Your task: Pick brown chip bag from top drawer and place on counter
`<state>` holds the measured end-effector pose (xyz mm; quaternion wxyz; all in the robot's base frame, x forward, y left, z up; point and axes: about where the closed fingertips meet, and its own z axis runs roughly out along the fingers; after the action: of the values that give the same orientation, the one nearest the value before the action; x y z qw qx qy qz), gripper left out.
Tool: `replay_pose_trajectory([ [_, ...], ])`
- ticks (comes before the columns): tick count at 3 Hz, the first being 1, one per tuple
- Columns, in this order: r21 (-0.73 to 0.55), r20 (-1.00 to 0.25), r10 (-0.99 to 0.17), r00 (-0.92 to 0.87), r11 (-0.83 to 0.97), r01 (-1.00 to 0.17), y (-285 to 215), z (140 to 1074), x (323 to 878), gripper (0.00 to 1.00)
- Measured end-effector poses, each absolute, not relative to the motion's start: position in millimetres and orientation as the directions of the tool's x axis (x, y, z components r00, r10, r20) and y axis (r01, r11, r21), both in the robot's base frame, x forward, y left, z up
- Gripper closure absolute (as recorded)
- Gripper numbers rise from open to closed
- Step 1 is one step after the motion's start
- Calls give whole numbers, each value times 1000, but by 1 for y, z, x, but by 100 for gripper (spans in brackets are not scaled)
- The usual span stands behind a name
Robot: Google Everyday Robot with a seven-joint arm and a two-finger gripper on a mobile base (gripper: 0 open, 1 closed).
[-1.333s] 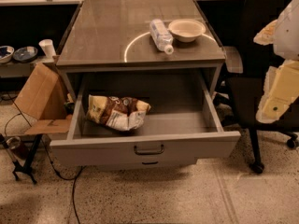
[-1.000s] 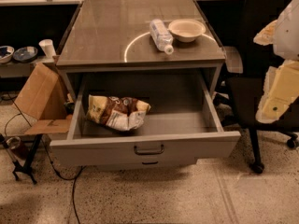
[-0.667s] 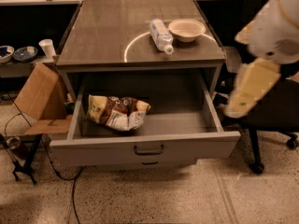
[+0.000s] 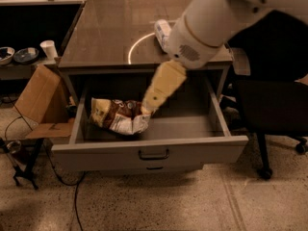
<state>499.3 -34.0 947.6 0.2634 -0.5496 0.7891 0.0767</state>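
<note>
1. Far left, on a low shelf: two dark bowls and one white cup, side by side.
2. One open cardboard box leans beside the cabinet's left flank, above one dark cable on the speckled floor.
3. One counter, glossy grey-brown, marked with one pale circular arc.
4. One top drawer, pulled fully open, with one dark curved handle at the middle of its front panel.
5. One brown chip bag, crumpled, lies on the drawer floor in the left half, near the left wall.
6. One gripper, cream-yellow, slants down and to the left into the drawer, its tip at the bag's upper right end. Its fingers are apart; whether it touches the bag cannot be told.
7. One white arm enters from the upper right and crosses the counter's right side, its wrist over the front edge.
8. One clear plastic bottle lies on the counter, mostly hidden behind the arm.
9. One black chair stands to the right of the cabinet.
</note>
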Motion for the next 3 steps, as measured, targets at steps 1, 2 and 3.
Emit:
replay_pose_trajectory([
  [1,-85,-549,-775,-312,423,-902,50,911,546,0],
  [2,-98,-565,-774,-287,408,-908,90,885,575,0],
  [3,-58,-581,-762,-286,389,-919,122,821,608,0],
])
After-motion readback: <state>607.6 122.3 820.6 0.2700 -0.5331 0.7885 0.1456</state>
